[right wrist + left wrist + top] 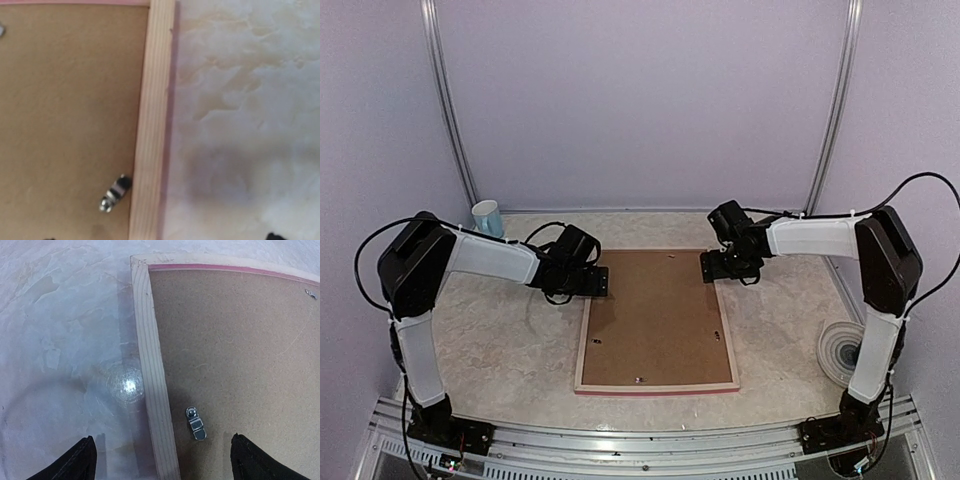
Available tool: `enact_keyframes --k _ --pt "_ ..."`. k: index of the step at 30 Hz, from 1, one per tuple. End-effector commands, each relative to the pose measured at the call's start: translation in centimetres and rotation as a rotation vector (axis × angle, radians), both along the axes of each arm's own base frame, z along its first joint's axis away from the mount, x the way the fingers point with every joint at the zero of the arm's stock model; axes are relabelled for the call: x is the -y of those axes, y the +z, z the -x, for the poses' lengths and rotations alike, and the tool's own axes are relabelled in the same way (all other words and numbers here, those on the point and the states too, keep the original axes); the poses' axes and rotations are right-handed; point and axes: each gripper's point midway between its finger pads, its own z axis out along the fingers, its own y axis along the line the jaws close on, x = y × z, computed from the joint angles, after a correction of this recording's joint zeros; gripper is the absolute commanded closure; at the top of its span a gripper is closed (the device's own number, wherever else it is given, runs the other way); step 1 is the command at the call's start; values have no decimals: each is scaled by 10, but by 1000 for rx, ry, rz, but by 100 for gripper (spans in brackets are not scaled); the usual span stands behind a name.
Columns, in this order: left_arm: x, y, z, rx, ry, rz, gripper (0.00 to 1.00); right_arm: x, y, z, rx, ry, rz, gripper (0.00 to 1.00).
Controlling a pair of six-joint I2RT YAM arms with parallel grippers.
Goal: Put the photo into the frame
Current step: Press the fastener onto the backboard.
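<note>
The frame (582, 340) lies face down on the table, pale wood back up, a thin pink edge showing at its near side. A brown backing board (655, 315) fills it. The photo is hidden. My left gripper (595, 280) hovers over the far left corner, open. In the left wrist view its fingertips (82, 462) straddle the wooden rail (152, 370), with a small metal clip (196, 423) on the board between them. My right gripper (712, 265) is over the far right corner, open. The right wrist view shows that rail (152, 110) and a clip (114, 192).
A blue and white cup (487, 216) stands at the back left of the marbled table (500, 340). A round white disc (840, 350) lies at the right edge beside the right arm. Purple walls close in the back and sides.
</note>
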Motion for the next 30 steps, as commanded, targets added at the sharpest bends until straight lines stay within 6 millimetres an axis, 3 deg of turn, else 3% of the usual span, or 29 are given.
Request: enact_keyframes --k 1,9,22,30 --pt "14 16 -16 88 -23 -122 8 3 -4 -14 18 -29 13 10" --pt "57 39 -31 162 -95 -136 8 7 -4 -32 29 -60 27 9" --pt "103 6 -37 154 -230 -184 14 8 -10 -63 35 -98 44 9" --pt "109 -10 -32 118 -262 -184 18 5 -17 -64 17 -93 41 9"
